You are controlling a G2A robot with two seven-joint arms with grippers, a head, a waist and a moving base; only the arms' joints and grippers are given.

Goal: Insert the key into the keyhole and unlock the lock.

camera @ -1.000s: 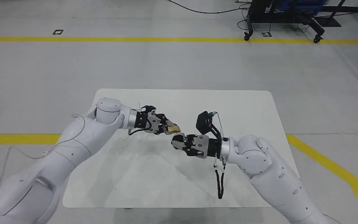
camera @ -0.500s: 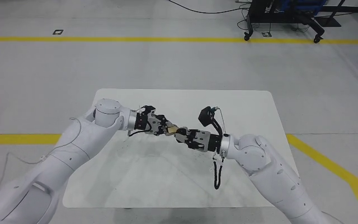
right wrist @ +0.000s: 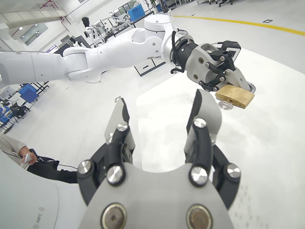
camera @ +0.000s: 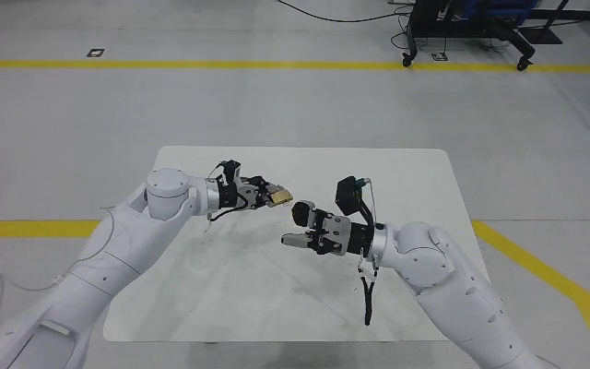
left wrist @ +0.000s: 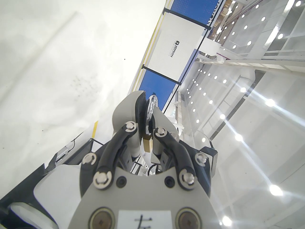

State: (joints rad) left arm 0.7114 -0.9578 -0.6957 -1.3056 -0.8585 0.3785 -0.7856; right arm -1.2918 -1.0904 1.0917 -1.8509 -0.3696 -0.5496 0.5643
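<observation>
Top view, left jaws: clamped on the lock (camera: 281,196), held up over the bench (camera: 406,175).
Top view, right jaws: spread apart and empty, near the lock and turned toward it.
Left wrist view, grip: closed on the silver shackle (left wrist: 150,107), with the brass body (left wrist: 148,145) showing between the finger links.
Right wrist view, key (right wrist: 225,104): flat silver head sticking out under the lock (right wrist: 234,95), apparently already seated in the keyhole; blade hidden.
Right wrist view, right jaws: wide open with nothing between them, the lock and key just beyond the tips.
Handling, lock: small, dense, rigid, smooth metal; probably slick against the pads. Gripped by the shackle alone, so likely to pivot when twisted.
Handling, key: thin, stiff, light, with little to grip. Best taken by the two flat faces of the head, pads square across them, so that a turn carries through without slipping.
Step, by judgement: insertion seemingly done, turning not yet.
Risk: pushing the lock askew in the left jaws, or pinching the head's edge and losing it.
</observation>
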